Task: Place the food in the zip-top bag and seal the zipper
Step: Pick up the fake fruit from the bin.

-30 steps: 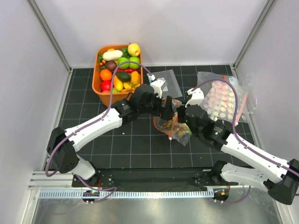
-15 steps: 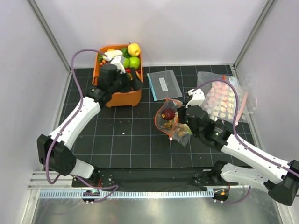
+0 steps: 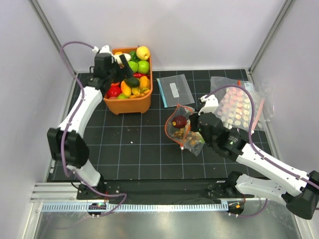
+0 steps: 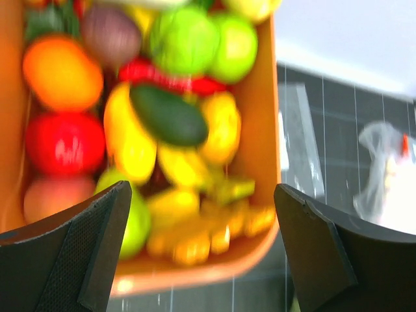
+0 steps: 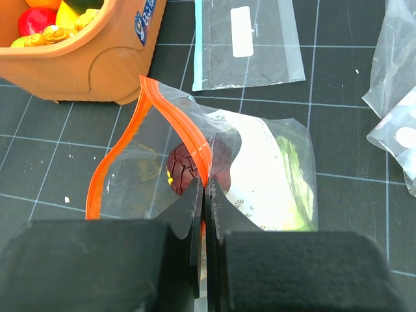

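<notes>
While the right gripper [image 5: 205, 201] pinched the zipper [image 5: 179, 123] of the zip-top bag [image 5: 260, 175], the left gripper [image 4: 201, 188] hung wide open over the food [image 4: 130, 140].
The bag lay mid-table, its mouth gaping toward the orange tub [image 3: 127, 105], with a dark red fruit [image 5: 185, 166] inside. The food lay heaped in that tub, directly below the left fingers [image 4: 84, 253], a long dark-green piece [image 4: 169, 114] slantwise just ahead of them. As the nearer arm, the left seemed due to pick and carry rightward.
</notes>
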